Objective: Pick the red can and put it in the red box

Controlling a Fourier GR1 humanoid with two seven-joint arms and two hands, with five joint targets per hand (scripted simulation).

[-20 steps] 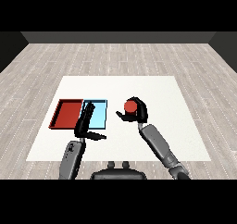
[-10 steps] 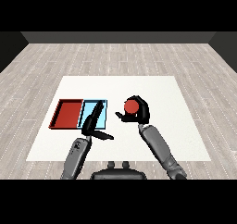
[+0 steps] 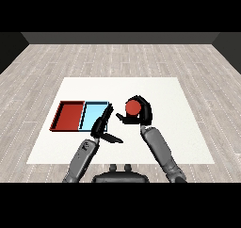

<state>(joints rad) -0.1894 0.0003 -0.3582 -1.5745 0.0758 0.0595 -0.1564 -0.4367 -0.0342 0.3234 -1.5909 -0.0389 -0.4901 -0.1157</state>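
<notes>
Two trays: a red tray [image 3: 69,117] and a light blue tray [image 3: 93,115] lie side by side, touching, at the left part of the white table [image 3: 179,104], red one to the left
Head view, red can: the red can [image 3: 133,108] sits right of the light blue tray, apart from it, its round red top facing the viewer; it is well apart from the red tray, with the blue tray between them
Head view, right hand: the right hand [image 3: 142,114] is curled round the red can, black fingers arching over its far and right side, thumb reaching in at the left; whether the can rests on the table or is raised I cannot tell
Head view, left hand: the left hand [image 3: 102,126] holds nothing; its fingers are straight and point up and away over the near right corner of the light blue tray, thumb stuck out to the right above the table
Head view, forearms: both grey forearms come in from the lower edge, left one toward the trays, right one toward the can
</notes>
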